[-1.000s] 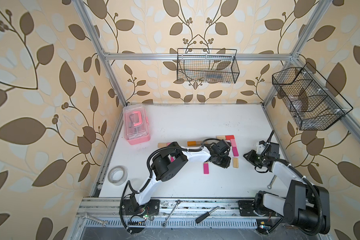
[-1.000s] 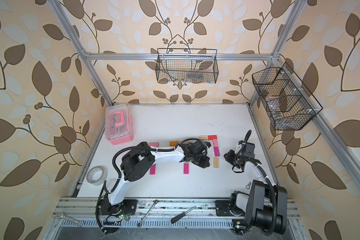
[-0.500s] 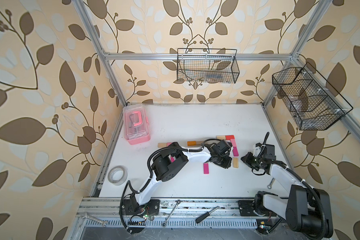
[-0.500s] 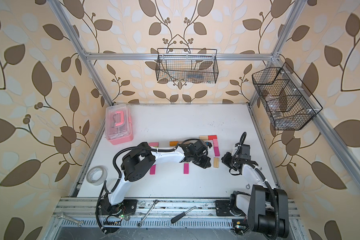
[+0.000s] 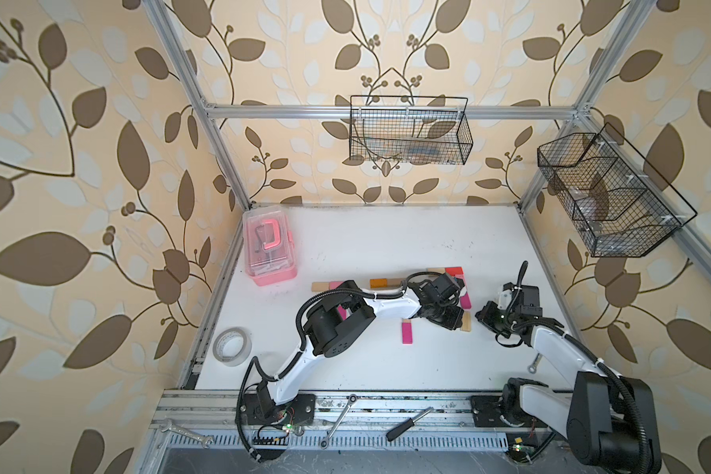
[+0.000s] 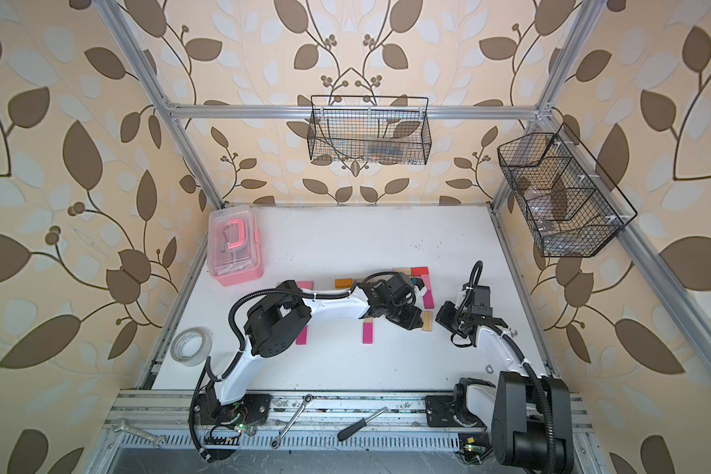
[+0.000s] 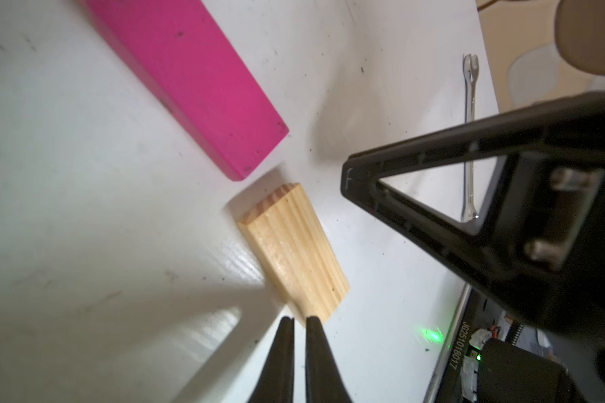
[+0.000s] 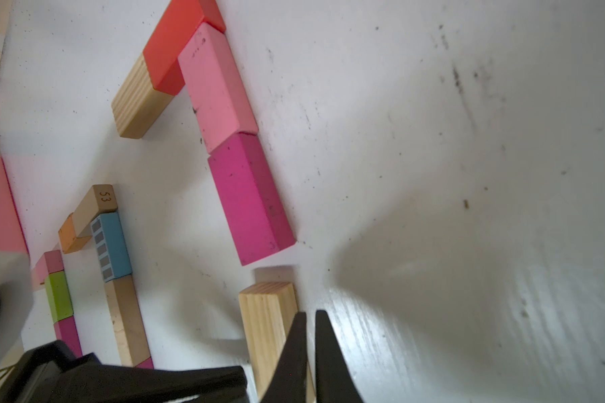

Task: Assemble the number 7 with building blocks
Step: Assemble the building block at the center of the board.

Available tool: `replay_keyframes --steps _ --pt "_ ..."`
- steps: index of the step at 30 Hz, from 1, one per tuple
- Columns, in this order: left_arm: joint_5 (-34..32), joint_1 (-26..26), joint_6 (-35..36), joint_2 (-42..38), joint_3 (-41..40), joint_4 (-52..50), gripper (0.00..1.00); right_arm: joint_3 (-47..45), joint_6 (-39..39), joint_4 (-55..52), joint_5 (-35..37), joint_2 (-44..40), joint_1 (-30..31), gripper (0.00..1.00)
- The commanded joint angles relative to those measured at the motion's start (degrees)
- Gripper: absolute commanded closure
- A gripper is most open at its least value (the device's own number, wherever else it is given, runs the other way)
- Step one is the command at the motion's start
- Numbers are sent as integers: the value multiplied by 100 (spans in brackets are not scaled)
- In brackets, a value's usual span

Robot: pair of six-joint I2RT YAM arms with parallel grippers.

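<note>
The building blocks form a bent line: a plain wood block (image 8: 138,101) and a red one (image 8: 172,45) across, then pink (image 8: 217,83) and magenta (image 8: 248,199) going down. A short plain wood block (image 8: 266,321) lies just past the magenta one with a small gap, also seen in the left wrist view (image 7: 296,247). My left gripper (image 7: 299,322) is shut and empty, with its tips at one end corner of that wood block. My right gripper (image 8: 310,315) is shut and empty, close against the block's long side. In a top view both grippers flank the wood block (image 5: 465,322).
More blocks form two other 7 shapes under and behind the left arm, among them blue striped (image 8: 110,244), lime green (image 8: 58,296) and orange (image 8: 69,237). The magenta block (image 5: 407,331) near the left arm is the foot of the middle 7. The pink box (image 5: 269,246), tape roll (image 5: 232,345) and a small wrench (image 5: 533,363) sit at the table's edges.
My right gripper has moved left, up to the short wood block, and its jaws have closed. The left gripper has stayed shut, almost in place.
</note>
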Motion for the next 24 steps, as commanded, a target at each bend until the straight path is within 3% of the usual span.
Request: replay_keyframes --steps 1,24 --pt "142 -40 92 128 258 13 90 -70 41 -94 118 23 34 94" --pt "-180 -39 313 -186 -131 -126 91 -102 2 -41 46 -32 96 96"
